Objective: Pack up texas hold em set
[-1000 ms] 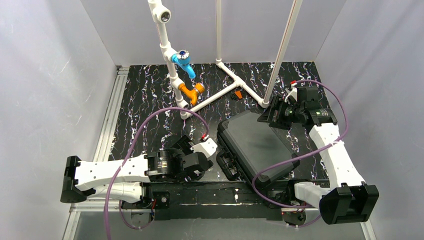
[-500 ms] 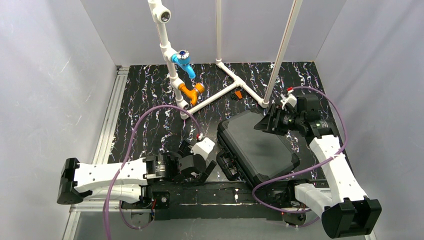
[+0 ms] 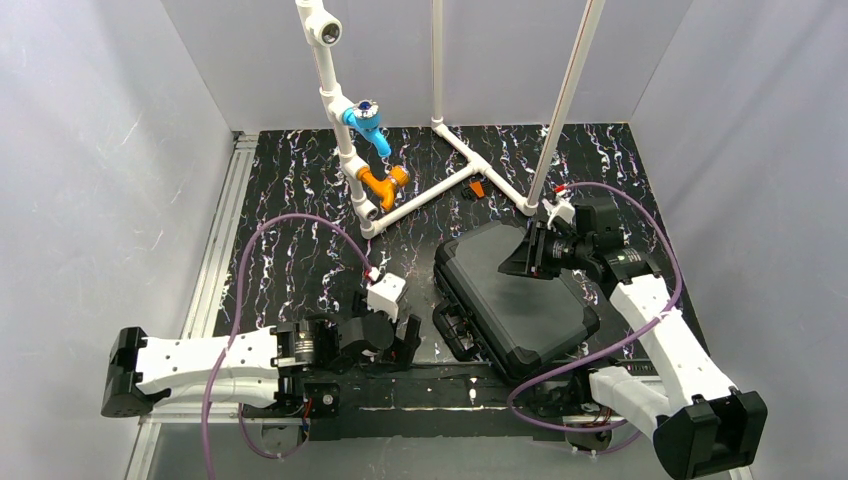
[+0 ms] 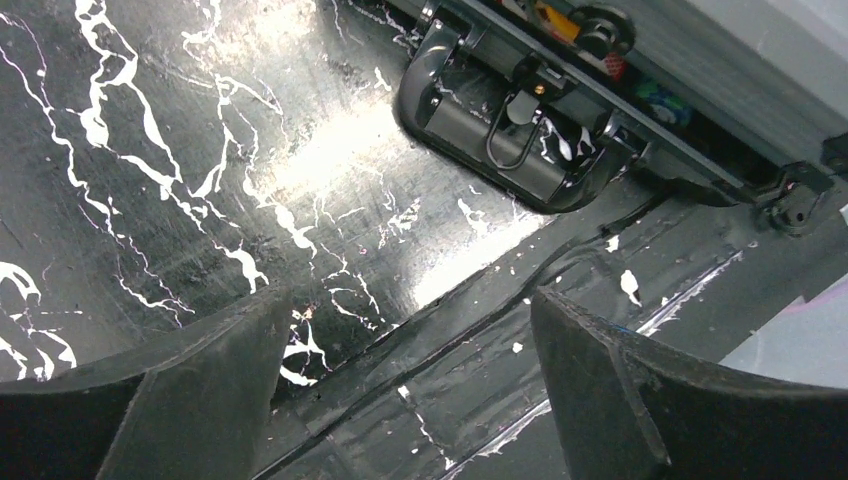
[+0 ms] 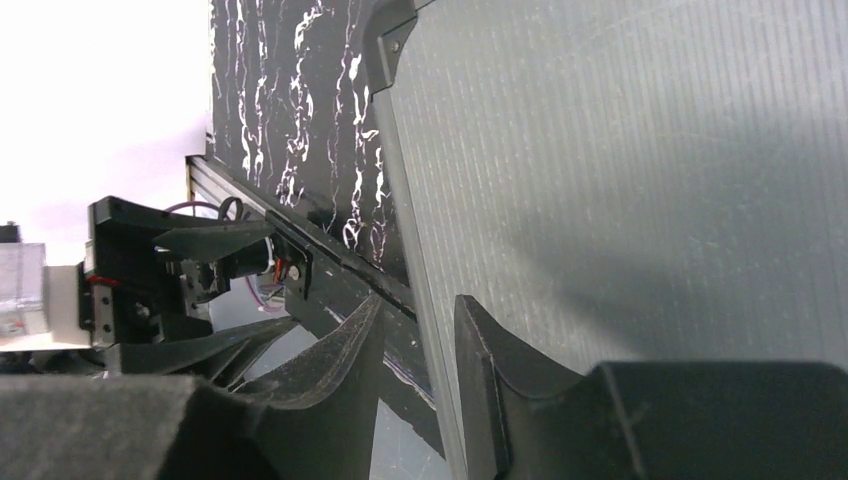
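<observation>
The black case (image 3: 520, 305) lies at the centre right of the table, with its handle (image 3: 452, 330) facing the left arm. In the left wrist view the handle (image 4: 510, 150) shows, and behind it the lid stands slightly ajar. Orange and red pieces show in that gap (image 4: 555, 18). My left gripper (image 3: 408, 342) is open and empty, low over the table's near edge, left of the handle (image 4: 410, 310). My right gripper (image 3: 515, 260) is over the lid's far part. Its jaws (image 5: 415, 320) are a narrow gap apart at the ribbed lid's (image 5: 650, 150) edge, with nothing clearly held.
A white pipe frame (image 3: 450, 180) with a blue fitting (image 3: 366, 125) and an orange fitting (image 3: 383, 183) stands at the back. A small orange piece (image 3: 477, 188) lies by it. A metal rail (image 3: 225, 240) runs along the table's left side. Grey walls enclose the table.
The right gripper has moved left and down. The left arm has drawn back toward the near edge, its gripper still open.
</observation>
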